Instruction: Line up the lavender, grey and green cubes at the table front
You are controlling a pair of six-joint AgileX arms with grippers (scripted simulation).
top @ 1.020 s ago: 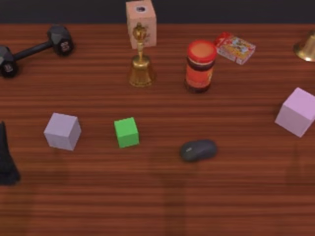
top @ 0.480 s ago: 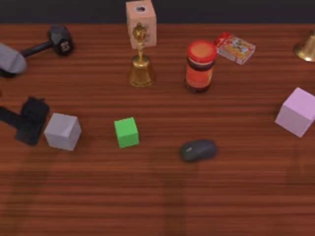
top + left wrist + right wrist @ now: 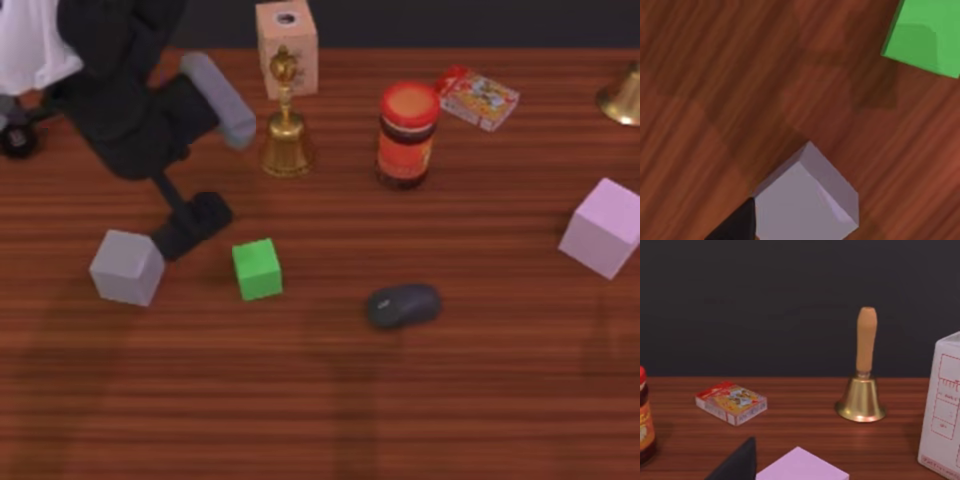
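Overhead, the left gripper (image 3: 190, 225) hangs left of centre between the grey cube (image 3: 126, 266) and green cube (image 3: 256, 268), finger spread unclear, lavender cube (image 3: 602, 228) at right edge; the left wrist view shows the grey cube (image 3: 807, 202) bottom centre, green cube (image 3: 925, 37) top right.

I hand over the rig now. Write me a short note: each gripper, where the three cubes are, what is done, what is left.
Left gripper: low, between the grey cube and the green cube, holding nothing.
Right gripper: not seen in the top view.
Lavender cube: far right, apart from the other two.
Done: nothing lined up.
Left: all three cubes to the table front, in a row.
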